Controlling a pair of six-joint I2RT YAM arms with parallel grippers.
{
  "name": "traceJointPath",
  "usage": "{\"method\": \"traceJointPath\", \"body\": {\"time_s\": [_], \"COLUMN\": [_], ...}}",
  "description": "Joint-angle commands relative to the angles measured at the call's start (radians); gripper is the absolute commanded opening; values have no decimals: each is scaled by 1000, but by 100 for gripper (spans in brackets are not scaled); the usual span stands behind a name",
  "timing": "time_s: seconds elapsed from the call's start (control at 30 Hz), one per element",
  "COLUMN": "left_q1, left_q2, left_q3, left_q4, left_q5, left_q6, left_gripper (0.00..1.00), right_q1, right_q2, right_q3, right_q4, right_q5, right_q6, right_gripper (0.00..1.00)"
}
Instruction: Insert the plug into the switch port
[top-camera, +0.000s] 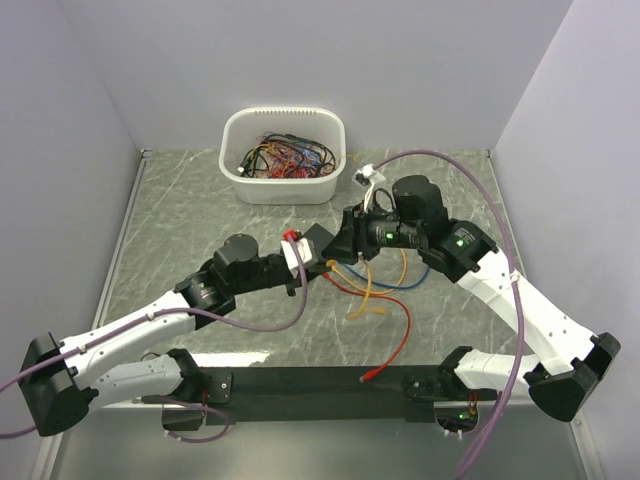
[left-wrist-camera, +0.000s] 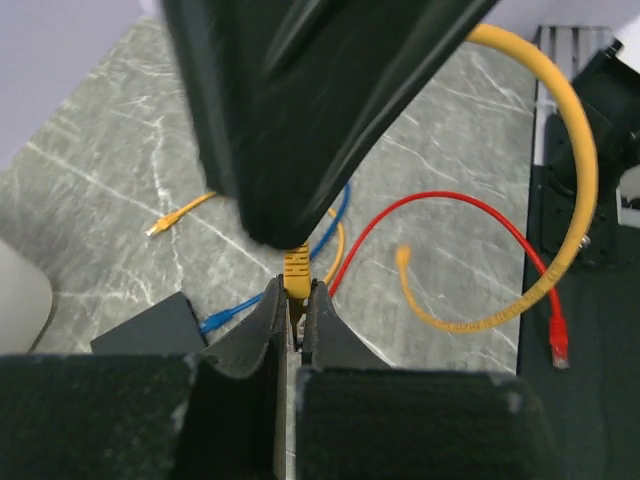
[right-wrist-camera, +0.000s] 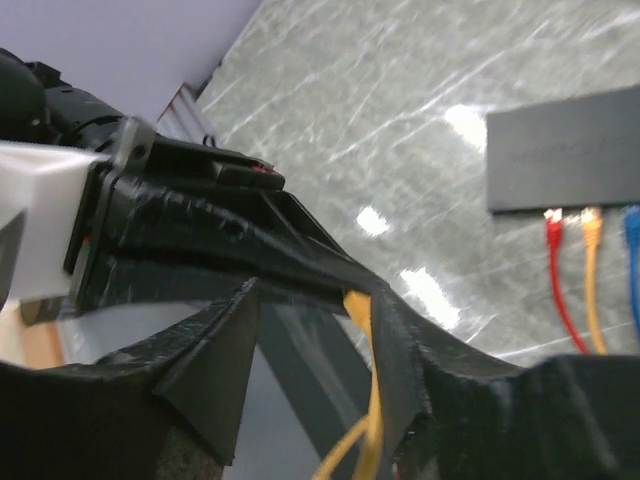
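Note:
My left gripper (left-wrist-camera: 293, 296) is shut on the yellow plug (left-wrist-camera: 295, 268), which sticks up from between its fingertips. Its yellow cable (left-wrist-camera: 578, 190) loops away to the right. My right gripper (right-wrist-camera: 315, 300) is open just above the plug, and the cable (right-wrist-camera: 372, 400) runs along the inside of its right finger. The two grippers meet mid-table, left (top-camera: 305, 268) and right (top-camera: 343, 250). The flat black switch (right-wrist-camera: 565, 150) lies on the table with red, yellow and blue plugs in ports along its near edge. In the top view it (top-camera: 318, 238) is partly hidden by the grippers.
A white tub (top-camera: 283, 155) full of tangled cables stands at the back. Red (top-camera: 395, 335), yellow (top-camera: 365, 295) and blue cables trail over the marble top, the red one towards the front. A loose red plug (top-camera: 368, 376) lies by the black base rail (top-camera: 320, 385).

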Motion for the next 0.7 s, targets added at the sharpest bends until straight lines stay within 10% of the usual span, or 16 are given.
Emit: {"method": "traceJointPath", "body": {"time_s": [0.0, 0.67], "left_q1": [-54, -165], "left_q2": [-6, -6], "left_q3": [60, 60], "left_q4": [0, -34], "left_q5": [-59, -257], "left_q6": [62, 87], "left_gripper": [1, 1], "right_q1": [-2, 0], "right_q2": [-4, -74], "right_q3": [-33, -153], "right_q4": [43, 20], "right_q5": [-66, -12], "right_q6": [26, 30], "right_gripper": [52, 35]}}
